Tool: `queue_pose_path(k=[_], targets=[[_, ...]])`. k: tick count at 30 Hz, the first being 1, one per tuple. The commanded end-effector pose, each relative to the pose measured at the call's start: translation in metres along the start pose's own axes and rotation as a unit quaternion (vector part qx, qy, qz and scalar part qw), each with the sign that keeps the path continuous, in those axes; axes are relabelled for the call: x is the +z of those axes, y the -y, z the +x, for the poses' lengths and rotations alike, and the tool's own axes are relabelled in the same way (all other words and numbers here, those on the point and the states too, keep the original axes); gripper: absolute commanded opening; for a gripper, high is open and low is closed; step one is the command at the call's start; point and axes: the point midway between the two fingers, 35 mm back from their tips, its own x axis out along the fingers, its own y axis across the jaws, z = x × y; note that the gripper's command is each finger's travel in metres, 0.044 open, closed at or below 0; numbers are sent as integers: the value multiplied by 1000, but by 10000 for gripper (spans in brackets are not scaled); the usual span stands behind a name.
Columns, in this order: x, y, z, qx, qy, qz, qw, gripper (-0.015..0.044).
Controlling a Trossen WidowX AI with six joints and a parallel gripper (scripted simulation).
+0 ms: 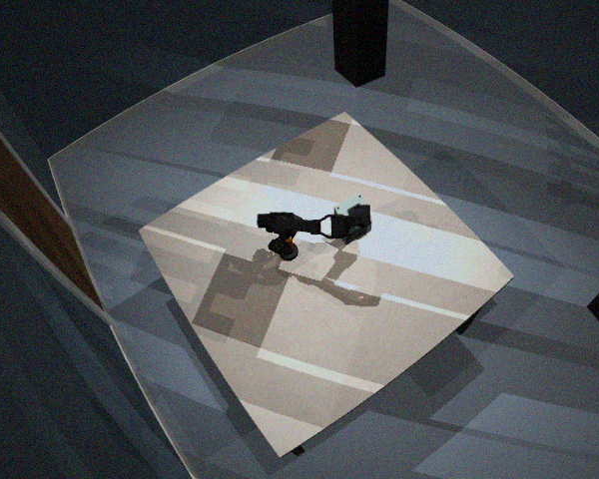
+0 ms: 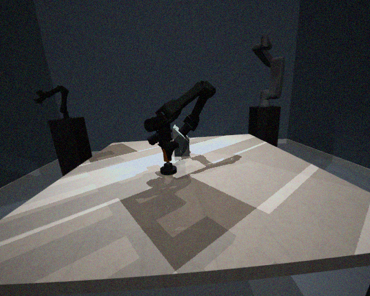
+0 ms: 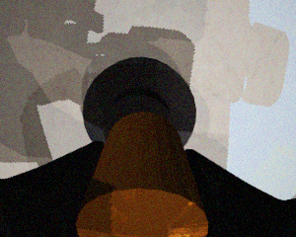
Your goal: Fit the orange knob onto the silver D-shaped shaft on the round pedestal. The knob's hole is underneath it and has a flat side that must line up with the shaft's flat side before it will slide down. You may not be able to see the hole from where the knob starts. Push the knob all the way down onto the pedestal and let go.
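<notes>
The orange knob (image 1: 290, 240) (image 2: 166, 156) (image 3: 144, 168) is held by my gripper (image 1: 289, 243) (image 2: 168, 153) (image 3: 143, 154), which is shut on it. The knob is roughly upright over the black round pedestal (image 1: 290, 255) (image 2: 168, 171) (image 3: 138, 71). In the exterior view its lower end is at the top of the pedestal's raised middle, above the wide base. In the wrist view the knob's far end overlaps the pedestal's central collar. The silver shaft does not show in any view. The knob's hole and flat side are hidden, so I cannot tell how they line up.
The pedestal stands on the pale table (image 1: 335, 329) (image 2: 293, 229), crossed by shadows and light stripes. A pale plate (image 1: 347, 205) (image 2: 182, 143) is at my arm's base. Two other arms stand on dark stands (image 2: 71, 143) (image 2: 264, 124) beyond the table.
</notes>
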Motion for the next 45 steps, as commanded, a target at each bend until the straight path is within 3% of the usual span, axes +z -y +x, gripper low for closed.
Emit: queue_pose_path(k=[1,45], targets=[[3,-3,-2,1,3,4,1000,0],[1,-2,1,1,3,4,1000,0]])
